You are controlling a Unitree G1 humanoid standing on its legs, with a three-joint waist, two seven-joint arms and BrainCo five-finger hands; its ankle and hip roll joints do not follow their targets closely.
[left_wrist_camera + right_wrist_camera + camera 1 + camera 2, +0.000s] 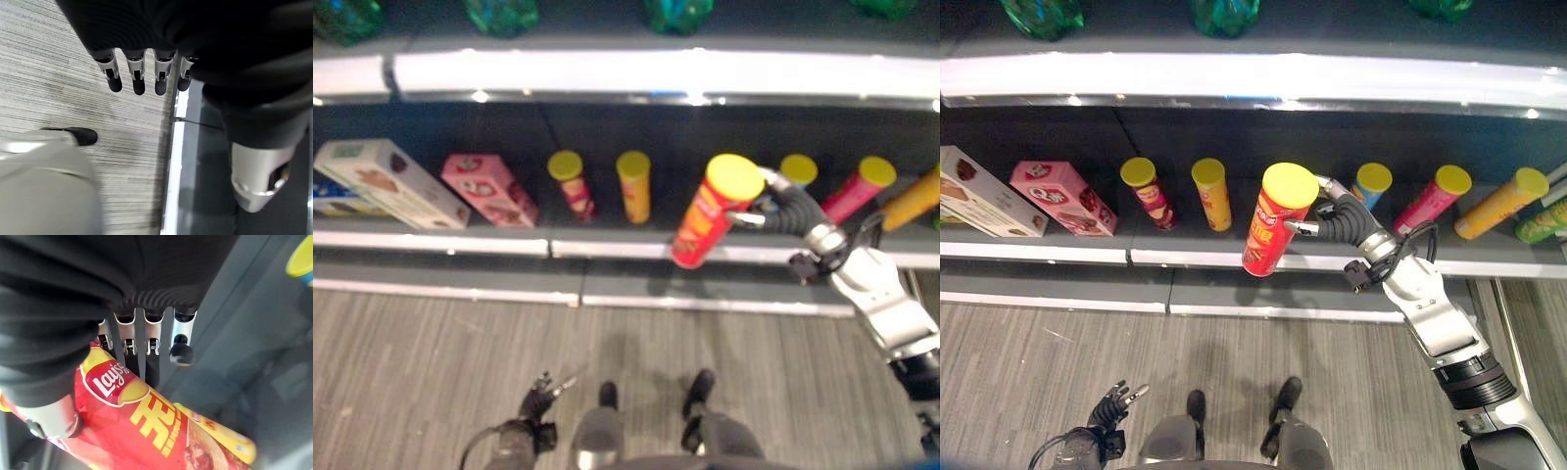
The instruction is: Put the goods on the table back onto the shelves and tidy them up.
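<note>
Dark shelf (1234, 257) ahead; right hand (1344, 221) clamped round tilted red chip can (1273, 227); left hand (1108, 406) relaxed, low

Red chip can (1271, 230) with yellow lid; pink box (1062, 198); grey striped floor (1234, 362).

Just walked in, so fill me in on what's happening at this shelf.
The robot's right hand grips a red cylindrical chip can with a yellow lid, holding it tilted in front of the dark shelf, where similar cans and snack boxes already sit. The left hand hangs low over the grey floor, fingers relaxed, holding nothing.
</note>
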